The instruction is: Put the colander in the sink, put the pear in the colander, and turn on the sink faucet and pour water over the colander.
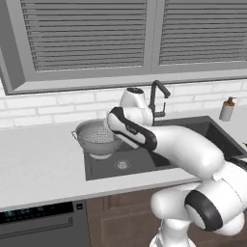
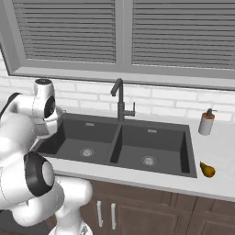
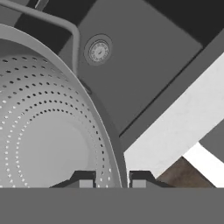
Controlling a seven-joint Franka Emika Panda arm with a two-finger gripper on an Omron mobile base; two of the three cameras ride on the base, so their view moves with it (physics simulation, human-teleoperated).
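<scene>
While pincer (image 3: 112, 178) grips it, colander (image 1: 98, 137) overhangs sink (image 1: 144, 161).

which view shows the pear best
The right base view: the pear lies in plain sight on the counter right of the sink, below the soap dispenser. The left base view and hand view centre on the colander instead, held over the sink's left basin.

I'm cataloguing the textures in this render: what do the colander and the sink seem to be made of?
The colander looks like thin silver-grey metal with a satin finish: its wall is pierced by rings of small holes and it has a wire loop handle. The sink looks like matte dark grey composite or coated metal, without glare, with shiny round metal drains.
</scene>
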